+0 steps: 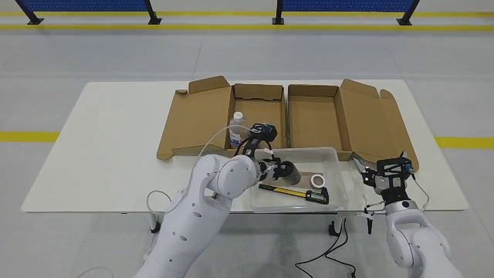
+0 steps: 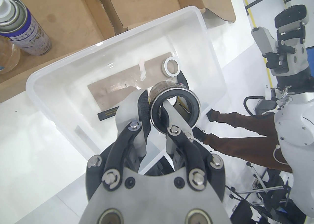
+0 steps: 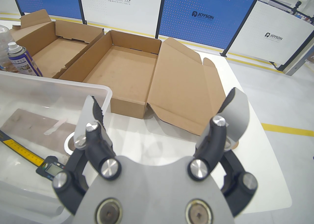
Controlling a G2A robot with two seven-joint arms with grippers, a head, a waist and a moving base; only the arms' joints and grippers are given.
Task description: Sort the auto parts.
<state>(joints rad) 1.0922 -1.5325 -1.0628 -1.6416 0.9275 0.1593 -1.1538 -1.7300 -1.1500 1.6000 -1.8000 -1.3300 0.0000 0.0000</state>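
Note:
My left gripper (image 2: 157,106) is shut on a black-rimmed cylindrical bearing (image 2: 193,104), one finger inside its bore and one outside. It holds the bearing (image 1: 290,174) a little above the floor of the clear plastic bin (image 1: 333,154). In the bin lie a white ring (image 2: 171,66) and a yellow and black caliper (image 1: 297,193). My right gripper (image 3: 164,109) is open and holds nothing. It hangs over the table right of the bin (image 3: 49,85), near the right box's flap. From that wrist, the ring (image 3: 70,145) and the caliper (image 3: 27,156) are visible.
Two open cardboard boxes, left (image 1: 255,120) and right (image 1: 312,123), lie behind the bin. A blue spray can (image 1: 264,133) and a clear bottle (image 1: 237,127) stand in the left box. The right box (image 3: 122,63) holds nothing. Cables hang off the table's front edge.

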